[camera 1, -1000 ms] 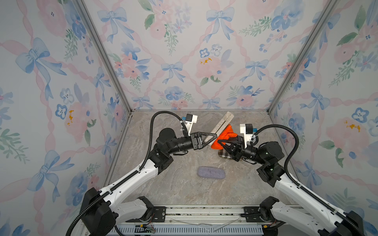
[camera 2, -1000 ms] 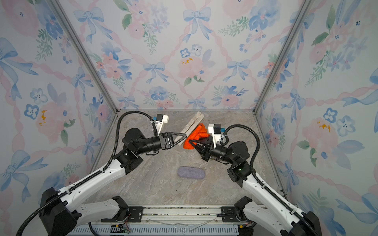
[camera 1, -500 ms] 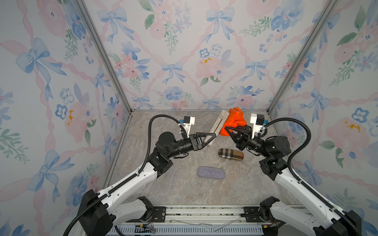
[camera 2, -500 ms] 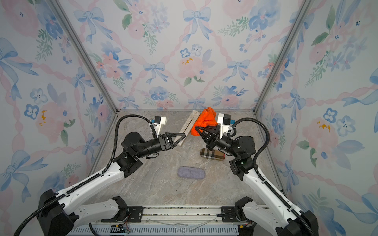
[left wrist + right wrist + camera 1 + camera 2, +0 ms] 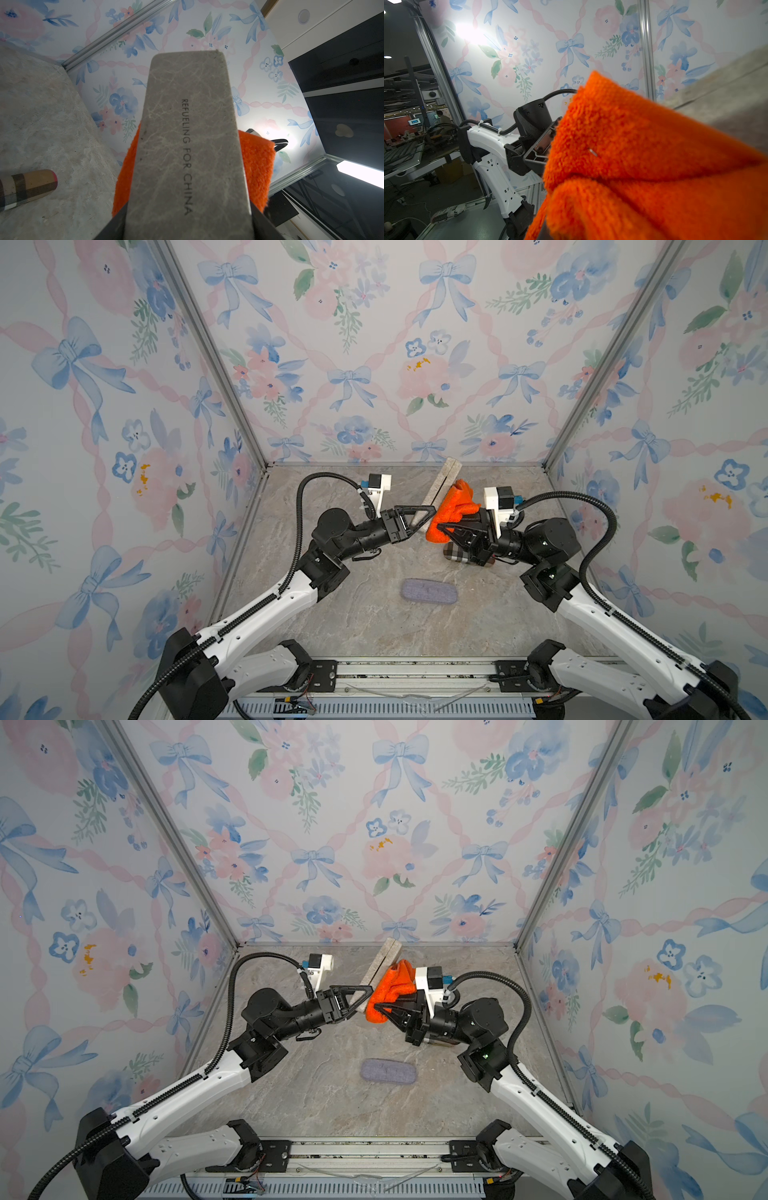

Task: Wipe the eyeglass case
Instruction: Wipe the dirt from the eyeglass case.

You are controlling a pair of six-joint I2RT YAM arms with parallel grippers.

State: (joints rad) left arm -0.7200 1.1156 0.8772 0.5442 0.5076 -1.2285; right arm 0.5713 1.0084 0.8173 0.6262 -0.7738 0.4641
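My left gripper (image 5: 432, 513) is shut on the near end of a long grey-beige eyeglass case (image 5: 446, 481) and holds it tilted up toward the back wall. The wrist view shows its printed face (image 5: 187, 135) between the dark fingers (image 5: 112, 226). My right gripper (image 5: 441, 526) is shut on a bunched orange cloth (image 5: 455, 506). The cloth lies against the case's right side and underside (image 5: 257, 162), just beyond the left fingertips. In the right wrist view the cloth (image 5: 633, 155) hides its own jaws. Both top views show this, with the case (image 5: 384, 961) and cloth (image 5: 392, 986).
A plaid case (image 5: 457, 553) lies on the marble floor under my right gripper, also seen in the left wrist view (image 5: 27, 187). A lavender case (image 5: 429, 591) lies flat at the front middle. Floral walls close in three sides.
The right gripper carried the cloth up toward the case's far end half a second ago, and has now come back down beside the left fingertips. The left arm shifted only slightly.
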